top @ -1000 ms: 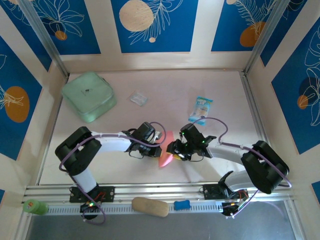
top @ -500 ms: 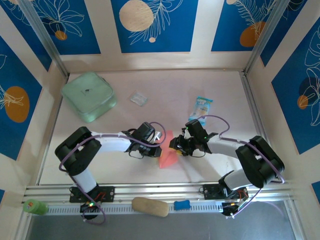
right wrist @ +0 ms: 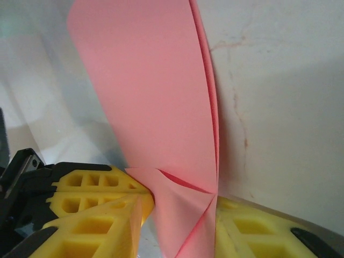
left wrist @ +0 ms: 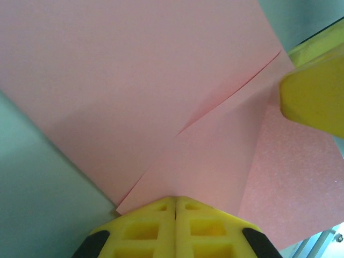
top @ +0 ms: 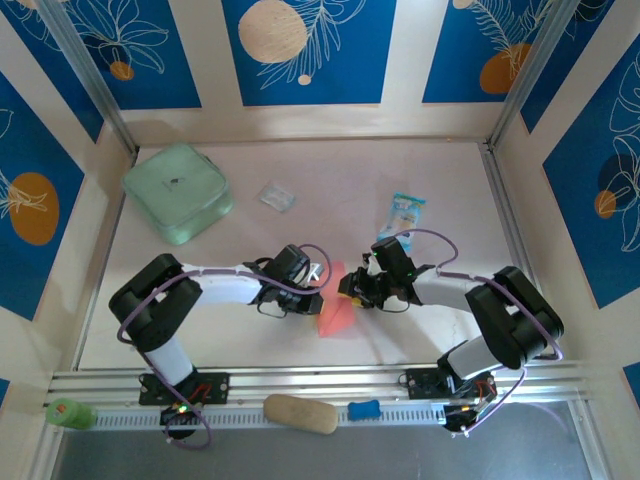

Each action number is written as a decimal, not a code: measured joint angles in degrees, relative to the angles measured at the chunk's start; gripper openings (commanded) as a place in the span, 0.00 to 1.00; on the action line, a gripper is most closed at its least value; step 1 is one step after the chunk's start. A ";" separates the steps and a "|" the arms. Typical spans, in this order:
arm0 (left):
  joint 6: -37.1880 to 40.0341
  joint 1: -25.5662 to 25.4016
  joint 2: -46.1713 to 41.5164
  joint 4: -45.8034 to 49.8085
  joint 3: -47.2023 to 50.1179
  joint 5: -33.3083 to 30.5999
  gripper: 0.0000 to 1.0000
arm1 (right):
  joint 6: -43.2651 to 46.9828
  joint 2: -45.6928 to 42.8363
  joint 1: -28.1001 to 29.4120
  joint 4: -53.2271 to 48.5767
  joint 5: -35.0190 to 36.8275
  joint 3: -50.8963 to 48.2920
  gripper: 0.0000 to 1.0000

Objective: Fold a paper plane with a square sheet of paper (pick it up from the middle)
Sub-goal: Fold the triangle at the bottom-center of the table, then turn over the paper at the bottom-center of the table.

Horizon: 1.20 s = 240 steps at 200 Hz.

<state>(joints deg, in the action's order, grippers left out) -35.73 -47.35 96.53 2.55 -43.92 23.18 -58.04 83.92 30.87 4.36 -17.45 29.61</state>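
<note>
The square sheet of paper (top: 336,303) is salmon pink and folded into a narrow pointed shape, held on the table between my two arms. My left gripper (top: 316,297) is shut on its left edge. In the left wrist view the yellow pads (left wrist: 161,212) meet on the paper (left wrist: 161,91), which shows a diagonal crease. My right gripper (top: 352,289) straddles the other side. In the right wrist view the folded paper (right wrist: 156,97) stands between the yellow fingers (right wrist: 252,231), with its layers loose and the jaws apart. The right gripper (right wrist: 180,220) is open around it.
At the back left lies a mint-green pouch (top: 178,192). A small clear wrapper (top: 278,196) and a blue-and-white snack packet (top: 403,218) lie further back. A tan object (top: 300,413) and a blue one (top: 364,409) rest on the front rail.
My right gripper has moved slightly toward the back onto the paper's right side, and its jaws have narrowed. The left gripper has stayed put, shut on the paper.
</note>
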 measured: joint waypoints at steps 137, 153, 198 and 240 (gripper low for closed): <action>-0.37 0.00 -0.22 0.00 0.20 0.00 0.05 | 1.14 2.80 -2.62 4.87 -2.58 -0.92 0.22; -0.39 0.00 -0.26 0.00 0.31 0.00 0.06 | 1.20 3.34 -2.67 5.29 -2.95 -1.22 0.21; -0.52 0.00 -0.48 0.02 0.44 -0.04 0.11 | 1.70 3.74 -2.82 5.60 -3.58 -1.27 0.12; -1.29 0.00 -2.40 0.48 0.83 -0.31 0.20 | 1.70 3.58 -2.84 5.77 -3.78 -2.10 0.05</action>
<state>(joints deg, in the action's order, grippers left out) -37.01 -47.35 94.13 3.03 -43.09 22.87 -56.34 87.50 28.03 10.13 -21.23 27.51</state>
